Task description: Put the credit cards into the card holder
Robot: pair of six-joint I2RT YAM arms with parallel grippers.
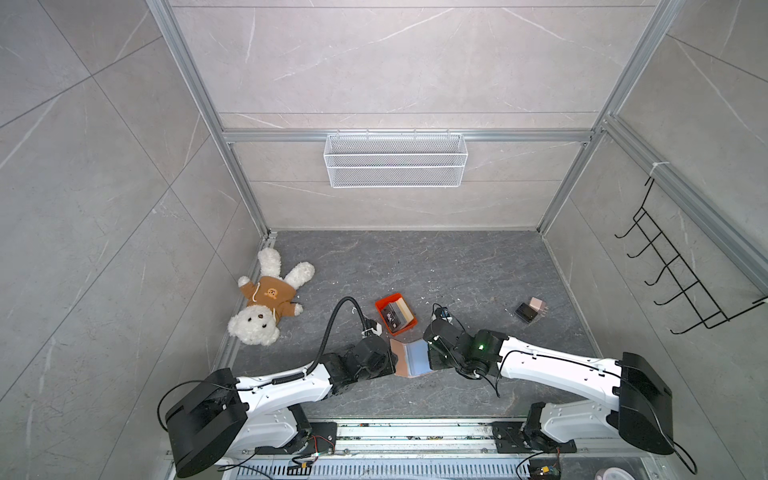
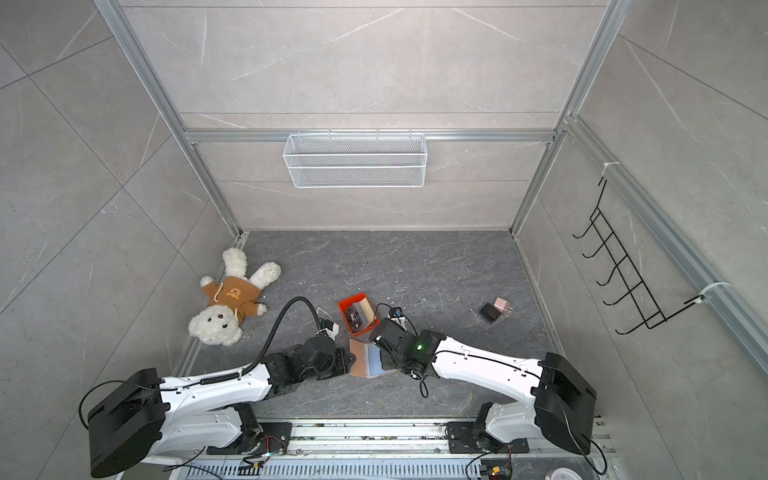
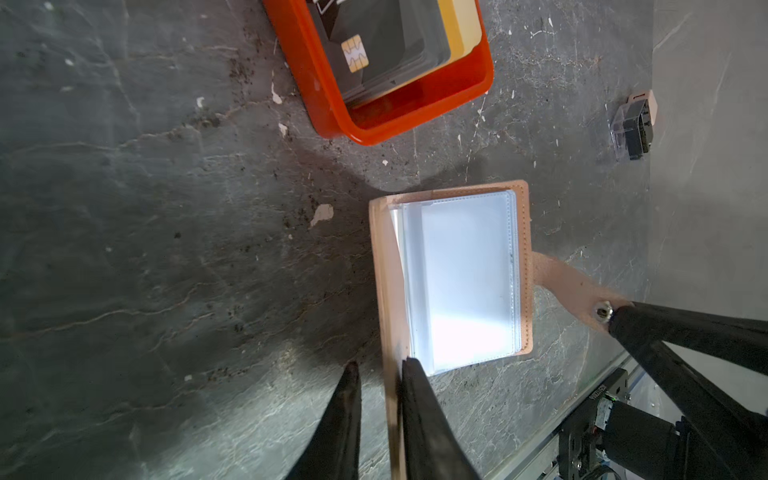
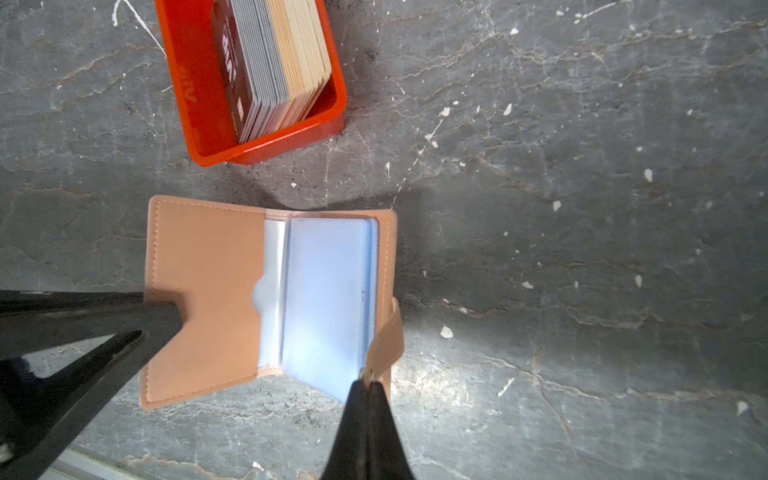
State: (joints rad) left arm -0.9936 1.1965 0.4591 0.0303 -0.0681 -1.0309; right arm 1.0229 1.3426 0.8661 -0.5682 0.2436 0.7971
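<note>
The right claw (image 4: 368, 384) is clamped on the snap strap of the flat pinkish-tan leather-look card holder (image 4: 208, 257); the left claw (image 3: 381, 364), jaws slightly apart, straddles its raised cover. The holder lies open on the dark grey stone desk (image 4: 582, 249) (clear sleeves showing), near the orange-red plastic tray (image 3: 374, 135) of upright black and tan credit cards (image 3: 374, 33).

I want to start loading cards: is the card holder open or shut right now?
Open: the card holder has its cover swung off the clear sleeves, which lie exposed. The top sleeve looks empty.
</note>
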